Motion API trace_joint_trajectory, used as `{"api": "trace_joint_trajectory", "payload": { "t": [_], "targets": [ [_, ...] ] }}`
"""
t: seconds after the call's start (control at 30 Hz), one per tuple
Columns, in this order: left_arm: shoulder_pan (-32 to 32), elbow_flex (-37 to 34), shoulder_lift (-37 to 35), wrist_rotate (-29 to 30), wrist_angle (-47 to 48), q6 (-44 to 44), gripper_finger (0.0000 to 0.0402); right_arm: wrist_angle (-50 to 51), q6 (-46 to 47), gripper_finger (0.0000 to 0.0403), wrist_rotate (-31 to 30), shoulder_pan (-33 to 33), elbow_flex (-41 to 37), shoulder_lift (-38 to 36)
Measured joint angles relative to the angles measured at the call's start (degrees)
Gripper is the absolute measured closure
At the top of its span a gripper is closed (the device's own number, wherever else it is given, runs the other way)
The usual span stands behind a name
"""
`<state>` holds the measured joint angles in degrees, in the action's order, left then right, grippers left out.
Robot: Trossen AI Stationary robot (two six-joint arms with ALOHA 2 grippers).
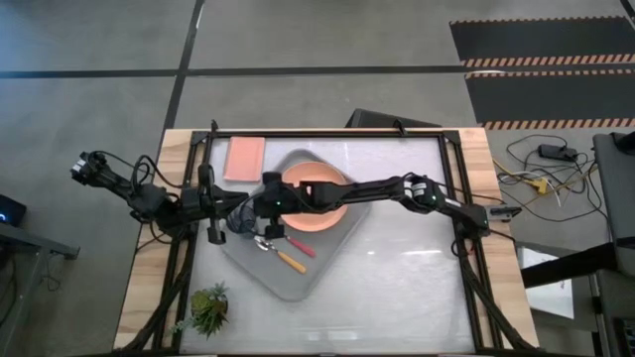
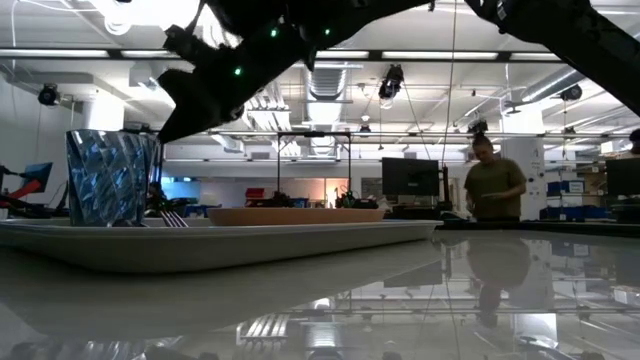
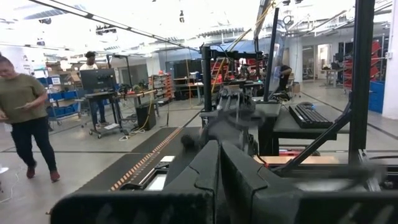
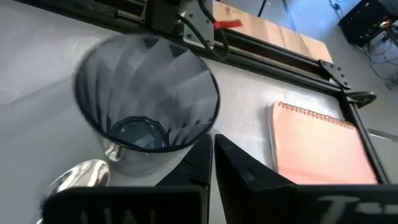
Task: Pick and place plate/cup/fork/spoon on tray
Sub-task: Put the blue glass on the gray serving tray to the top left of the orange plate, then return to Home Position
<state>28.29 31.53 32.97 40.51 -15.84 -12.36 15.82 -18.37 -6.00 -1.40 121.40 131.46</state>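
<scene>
The light grey tray (image 1: 298, 283) lies slanted at the table's left middle. On it rest the salmon-orange plate (image 1: 319, 210), the pink-handled fork (image 1: 301, 245), the orange-handled spoon (image 1: 288, 260) and the dark grey faceted cup (image 4: 146, 106), which stands upright near the tray's left end (image 2: 110, 177). My right gripper (image 4: 212, 149) is shut and empty, above and just beside the cup, reaching in over the plate (image 1: 270, 210). My left gripper (image 3: 219, 163) is shut and empty at the tray's left edge (image 1: 220, 210), pointing level toward the room.
A flat pink notebook (image 1: 245, 157) lies on the table behind the tray. A small potted plant (image 1: 209, 307) stands at the near left corner. The table's right half (image 1: 407, 258) is bare. People stand in the room beyond the table.
</scene>
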Motion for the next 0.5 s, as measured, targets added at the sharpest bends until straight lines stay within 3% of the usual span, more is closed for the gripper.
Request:
{"api": "trace_joint_trajectory", "payload": {
  "t": [0.27,0.5],
  "targets": [
    [0.0,0.0,0.0,0.0,0.4,0.0,0.0402,6.8,-0.1,0.0394,0.0,2.5,-3.0,-8.6],
    [0.0,0.0,0.0,0.0,0.6,0.0,0.0402,-0.1,1.1,0.0394,0.4,6.0,-18.8,-21.2]
  ]
}}
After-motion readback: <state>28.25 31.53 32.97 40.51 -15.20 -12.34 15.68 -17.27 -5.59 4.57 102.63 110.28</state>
